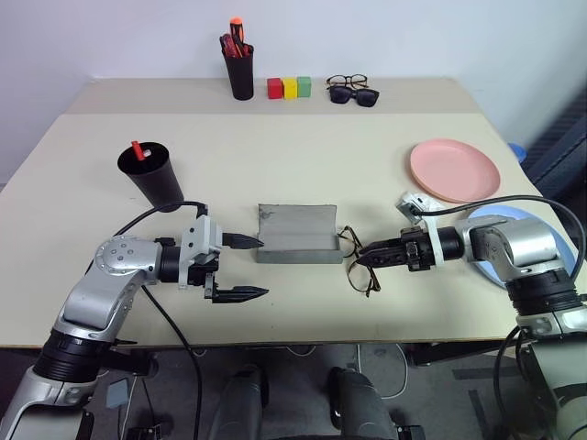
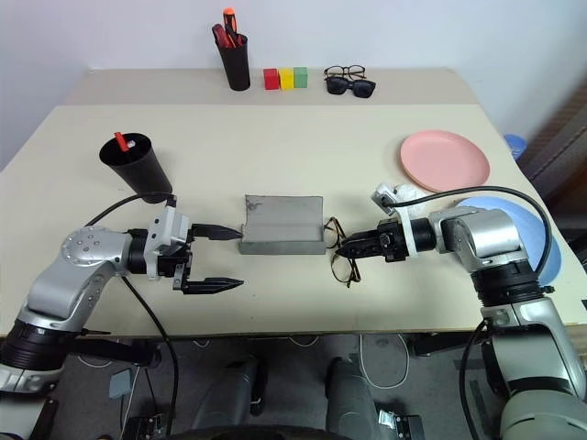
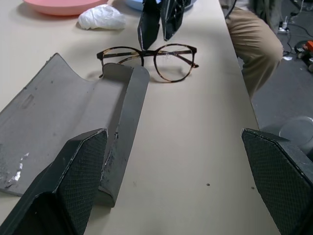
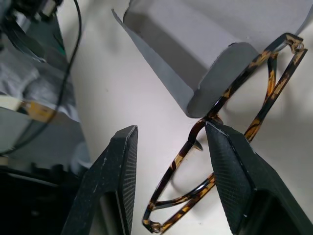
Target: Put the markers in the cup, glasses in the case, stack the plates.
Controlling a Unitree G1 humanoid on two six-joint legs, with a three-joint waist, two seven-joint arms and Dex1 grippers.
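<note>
One blue plate (image 1: 514,216) lies half hidden under the right arm, beside the pink plate (image 1: 455,170). Of the markers, a red cap (image 1: 138,150) pokes from the cup (image 1: 152,173); its body is hidden. The right wrist view shows the right gripper (image 4: 171,161) parted astride the glasses' (image 3: 161,58) mottled tortoiseshell bridge, not clearly clamped. The glasses rest on the table (image 1: 303,156) against the open felt case's (image 1: 295,233) right end. The left gripper (image 1: 240,268) gapes wide, empty, at the other end
</note>
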